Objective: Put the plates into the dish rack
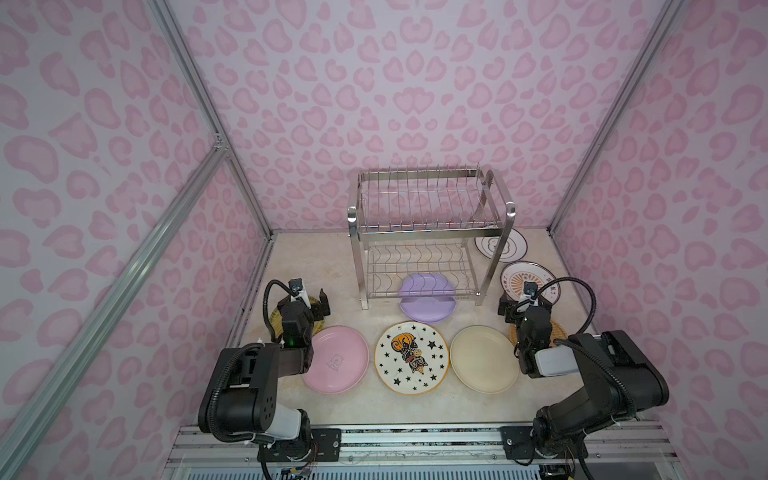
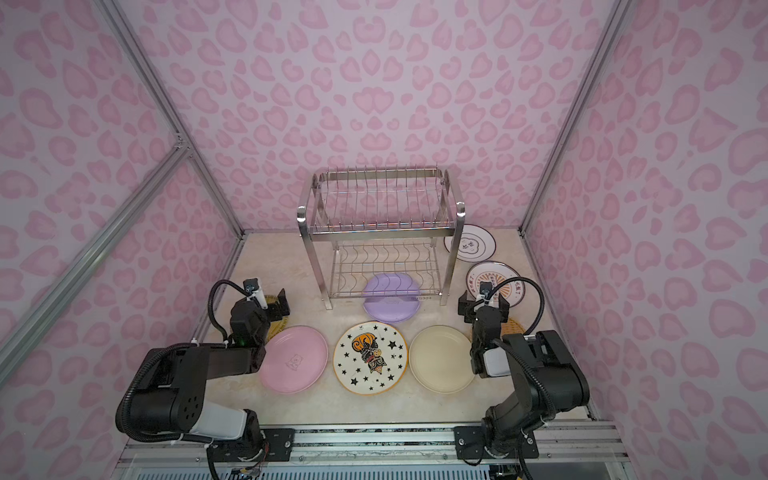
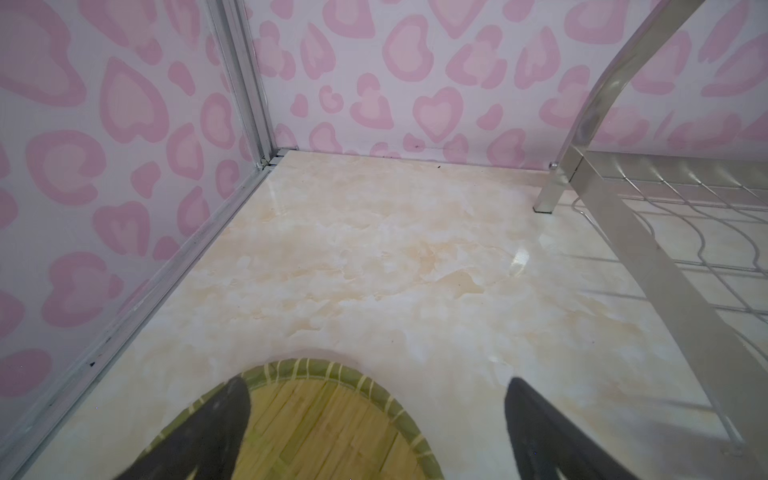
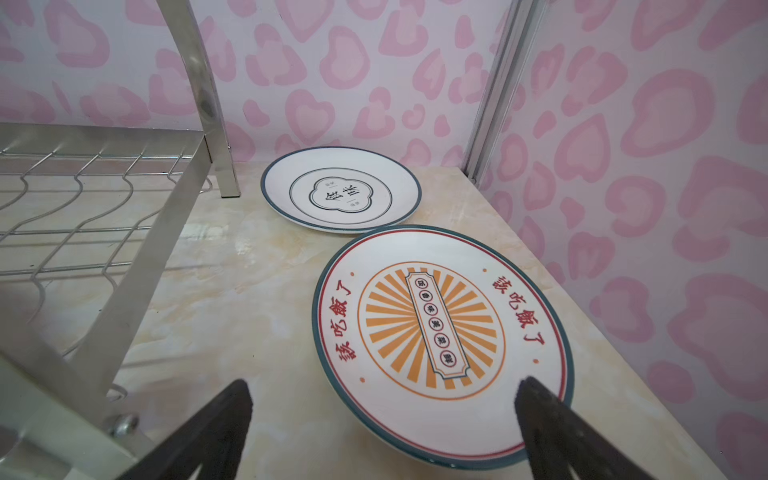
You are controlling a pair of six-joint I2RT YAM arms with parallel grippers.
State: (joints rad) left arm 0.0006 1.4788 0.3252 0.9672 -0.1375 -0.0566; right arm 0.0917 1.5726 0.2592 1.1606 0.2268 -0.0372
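Left gripper (image 3: 376,384) spread wide, gripping nothing, over wicker plate (image 3: 324,415) front-left of dish rack (image 1: 428,233). Pink plate (image 1: 338,359), star plate (image 1: 411,357), cream plate (image 1: 482,359) in row in front of rack. Lilac plate (image 1: 428,305) flat at rack's front edge. Right gripper (image 4: 382,384) spread wide, gripping nothing, over edge of sunburst plate (image 4: 440,332) right of rack. Second wicker plate (image 1: 557,330) under that arm. Cloud-motif plate (image 4: 340,189) at rack's rear right.

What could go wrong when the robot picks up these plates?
The lilac plate lies partly under the lower wires of the dish rack, so lifting it might snag and shove the rack. The sunburst plate lies flat, nearly rim to rim with the cloud-emblem plate; the open right pincer could push it into that neighbour instead of gripping it.
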